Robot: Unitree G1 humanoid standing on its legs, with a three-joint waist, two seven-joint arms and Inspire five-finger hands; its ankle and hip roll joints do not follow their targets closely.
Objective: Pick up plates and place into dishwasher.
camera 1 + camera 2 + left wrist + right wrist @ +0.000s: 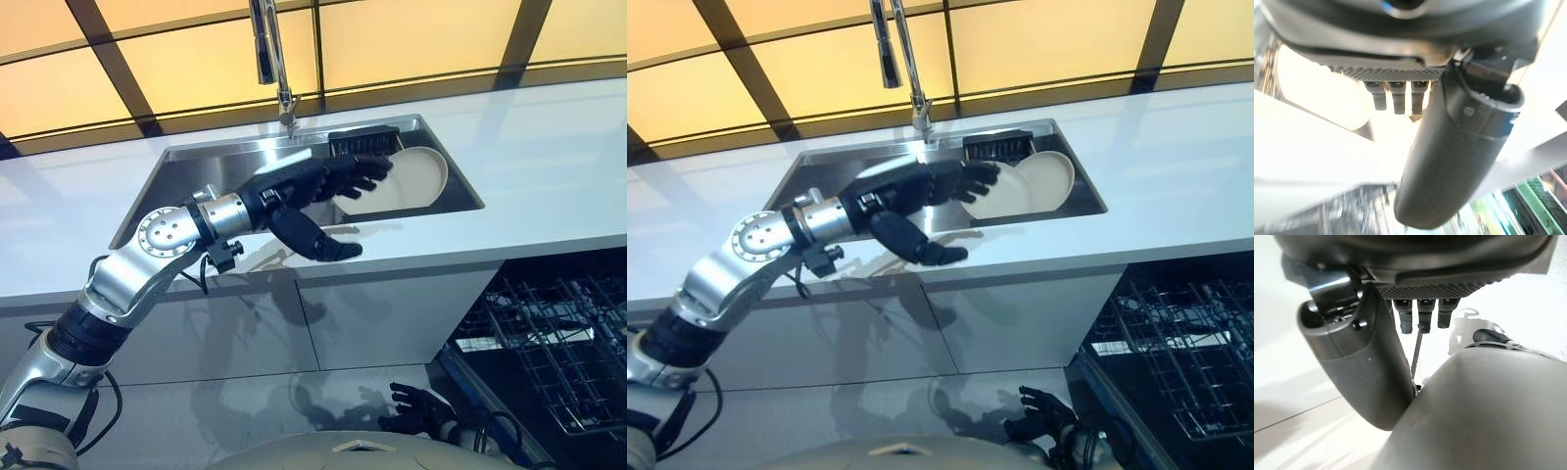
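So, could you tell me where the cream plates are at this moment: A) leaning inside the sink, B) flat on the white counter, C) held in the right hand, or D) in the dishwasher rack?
A: the plates lean at the sink's right end, with the left hand reaching over the basin towards them, while the dishwasher rack below holds no plates and the right hand hangs low with nothing in it.

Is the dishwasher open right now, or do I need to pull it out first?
Open: the dishwasher shows its dark wire rack pulled out below the counter.

White countertop [549, 176], steel sink [196, 162] w/ tap [269, 49], amber-lit window panels [411, 39], grey cabinet fronts [382, 313]
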